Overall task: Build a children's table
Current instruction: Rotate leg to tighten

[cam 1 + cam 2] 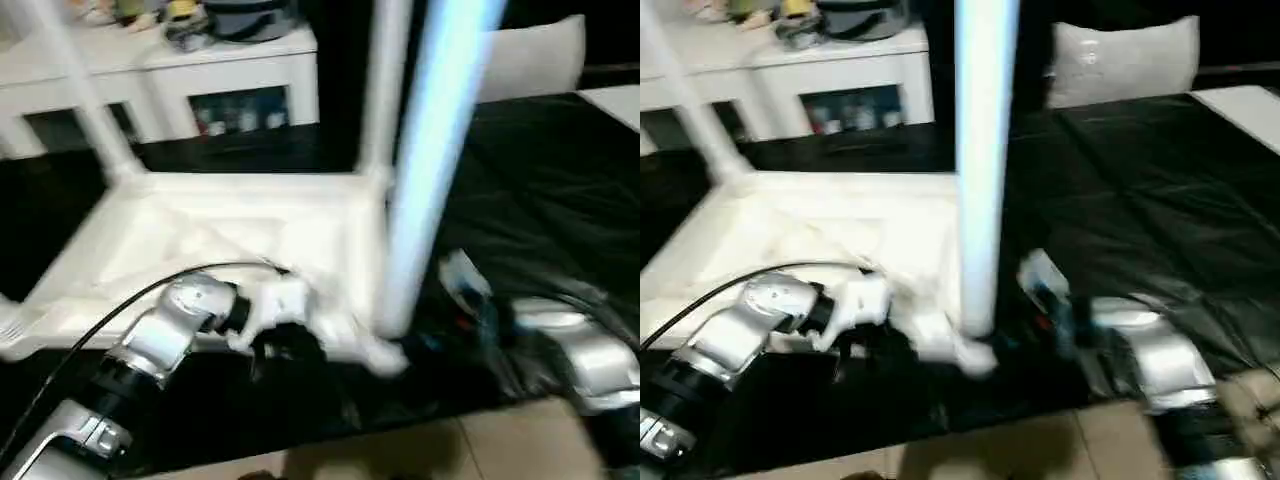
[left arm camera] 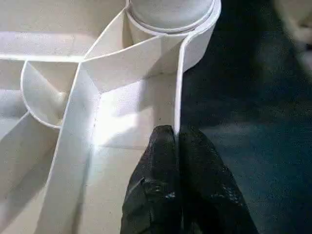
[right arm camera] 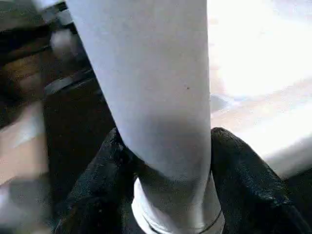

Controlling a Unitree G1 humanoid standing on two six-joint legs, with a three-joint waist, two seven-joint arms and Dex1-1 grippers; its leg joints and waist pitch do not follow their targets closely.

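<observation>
We steady the upturned children's table (image 1: 230,240) with both hands.
Our right hand (image 3: 163,185) clamps a leg (image 3: 151,83) standing in the near corner socket; our left hand (image 2: 178,146) pinches the table's rim just beside it.

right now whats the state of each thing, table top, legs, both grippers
table top: upside down on the black cloth, ribbed underside up
near leg: upright at the near corner socket, held
far legs: standing in the far corner sockets
left gripper: shut, pinching the top's side rim
right gripper: shut around the near leg, close to its base
</observation>
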